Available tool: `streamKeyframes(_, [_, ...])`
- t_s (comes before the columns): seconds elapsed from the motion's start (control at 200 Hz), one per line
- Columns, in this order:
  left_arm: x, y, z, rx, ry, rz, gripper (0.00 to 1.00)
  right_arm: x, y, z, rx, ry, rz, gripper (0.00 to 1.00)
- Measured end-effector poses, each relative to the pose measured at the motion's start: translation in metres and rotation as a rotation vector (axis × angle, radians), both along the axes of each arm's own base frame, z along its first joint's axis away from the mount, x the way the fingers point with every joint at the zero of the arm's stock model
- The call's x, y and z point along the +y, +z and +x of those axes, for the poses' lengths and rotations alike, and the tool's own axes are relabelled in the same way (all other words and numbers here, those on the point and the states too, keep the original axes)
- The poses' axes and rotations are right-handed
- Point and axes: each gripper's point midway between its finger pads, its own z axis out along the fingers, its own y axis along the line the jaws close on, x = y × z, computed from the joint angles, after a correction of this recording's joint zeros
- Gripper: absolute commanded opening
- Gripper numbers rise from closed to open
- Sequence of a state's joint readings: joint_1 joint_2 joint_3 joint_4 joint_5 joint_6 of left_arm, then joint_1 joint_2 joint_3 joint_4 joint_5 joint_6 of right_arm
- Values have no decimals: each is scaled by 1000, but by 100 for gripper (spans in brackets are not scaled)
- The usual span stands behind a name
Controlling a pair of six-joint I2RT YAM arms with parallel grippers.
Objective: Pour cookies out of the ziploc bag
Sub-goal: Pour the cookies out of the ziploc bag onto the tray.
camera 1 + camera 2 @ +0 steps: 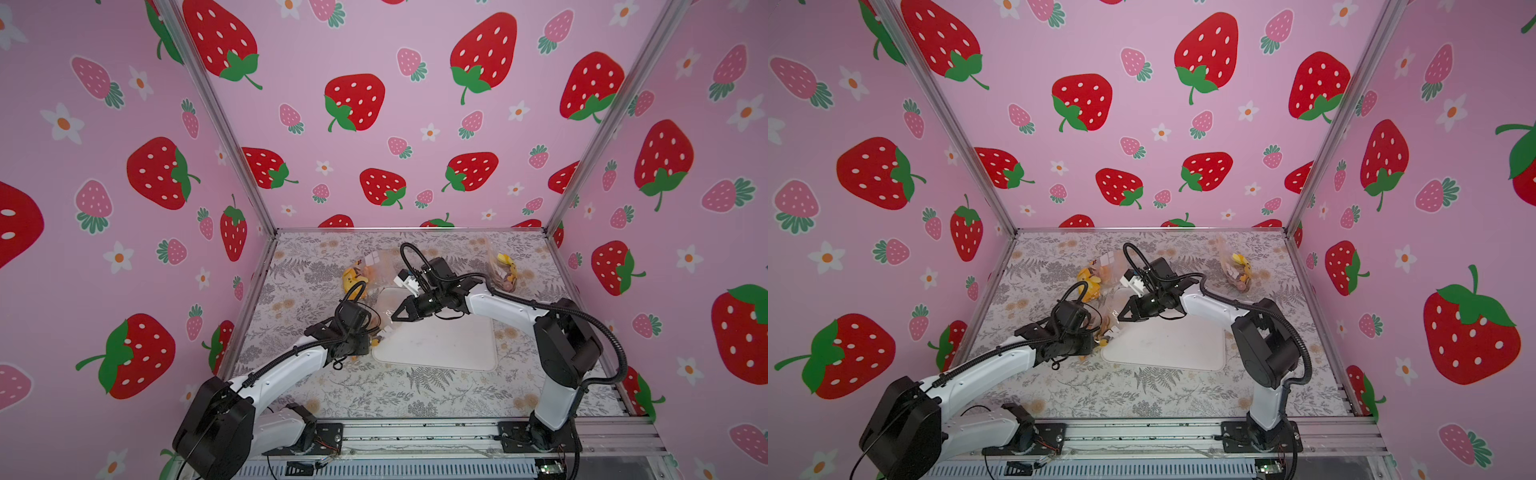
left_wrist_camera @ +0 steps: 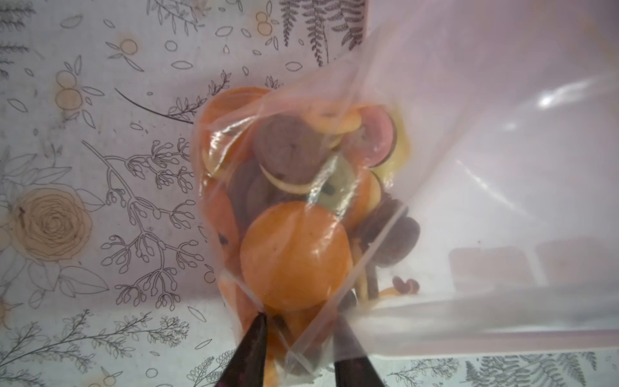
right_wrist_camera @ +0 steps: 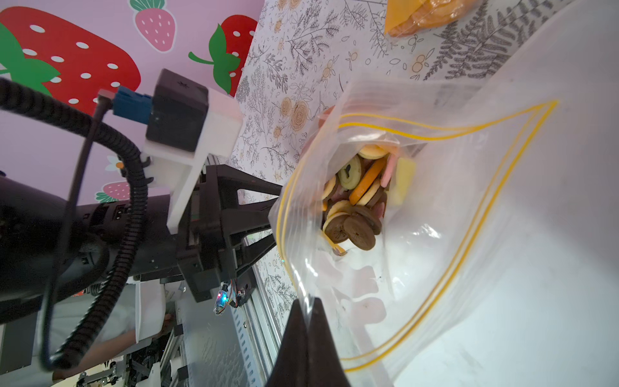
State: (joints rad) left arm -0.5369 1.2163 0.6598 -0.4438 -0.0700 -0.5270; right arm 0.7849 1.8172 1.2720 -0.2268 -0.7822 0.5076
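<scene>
Lying heaped inside the clear ziploc bag [image 3: 452,187], the cookies [image 3: 355,204] sit at the left edge of the white tray [image 1: 449,345]. The right gripper [image 3: 308,311] is pinched tight on the bag's yellow-striped mouth over the tray; the left gripper [image 2: 299,318] is closing its 2 jaws on the cookie-filled bottom at that edge.

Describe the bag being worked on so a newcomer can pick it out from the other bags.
Start at the white tray mid-table: the ziploc bag is at its corner nearest the left arm. Unlike the back-left bag and back-right bag, it has a tool at both ends: right tool on its open yellow-striped mouth, left tool closing on the bottom, where the cookies sit.
</scene>
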Motion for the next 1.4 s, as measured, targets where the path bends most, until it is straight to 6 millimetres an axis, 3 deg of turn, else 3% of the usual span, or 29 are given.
streamKeyframes(0.115, [-1,3,2,-9,-6,0,14,-1,3,-1,0,-2,5,0])
streamKeyframes(0.25, [-3,7,5,-17,-9,-3,7,-1,8,-2,2,-6,12,0])
streamKeyframes(0.275, [-3,8,5,-19,-9,-4,0,-1,8,-2,2,-6,13,0])
streamKeyframes(0.715, [-1,25,1,-25,-20,-2,0,-2,20,-5,8,-10,34,0])
streamKeyframes(0.951, [-3,60,-9,-37,-37,-50,0,-9,41,-18,20,3,84,0])
streamKeyframes(1.161, [-21,101,-15,-5,-105,-97,0,-18,62,-23,26,-12,119,0])
streamKeyframes(1.286, [-34,113,-9,29,-157,-104,0,-32,53,-6,58,-84,100,0])
streamKeyframes(1.401, [-47,103,-2,80,-203,-93,0,-54,31,14,99,-185,49,0])
